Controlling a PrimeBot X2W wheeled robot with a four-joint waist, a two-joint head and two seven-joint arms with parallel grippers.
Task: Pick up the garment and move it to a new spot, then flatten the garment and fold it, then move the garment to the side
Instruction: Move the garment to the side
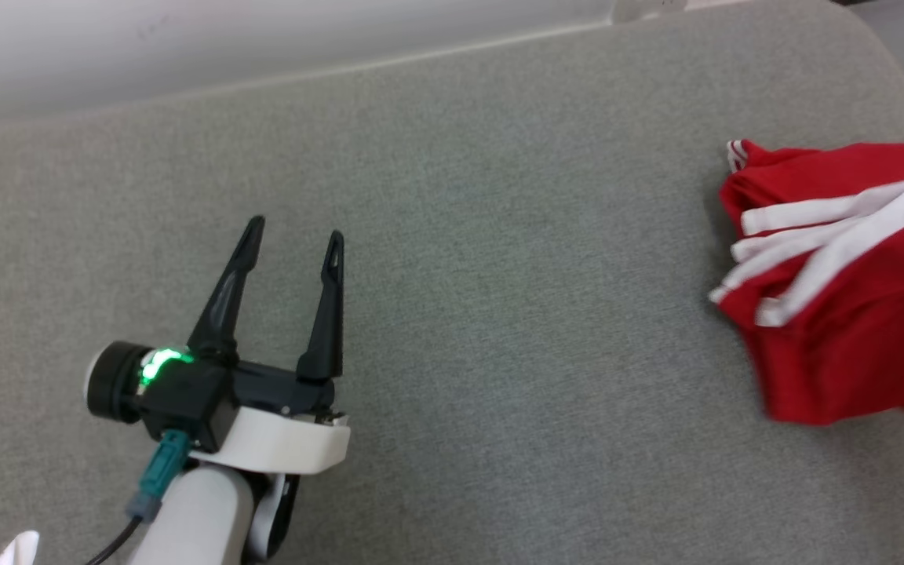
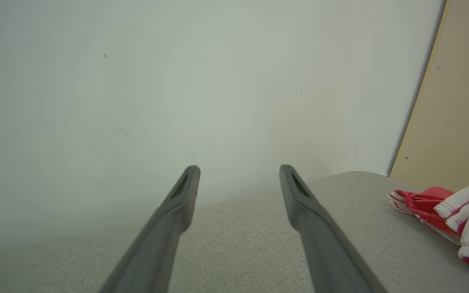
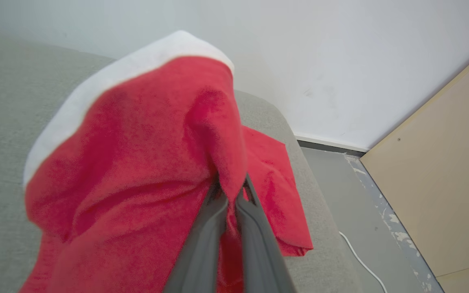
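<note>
Your right tool pinches the red garment tight; lift it slowly. Your left tool is spread wide, holding nothing.

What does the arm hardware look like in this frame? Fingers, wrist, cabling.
Left gripper: two long black tapered fingers, slotted near the tips, black body with a green light, white wrist shell, pale forearm, teal connector with dark cable. Right gripper: slim dark-grey fingers.
</note>
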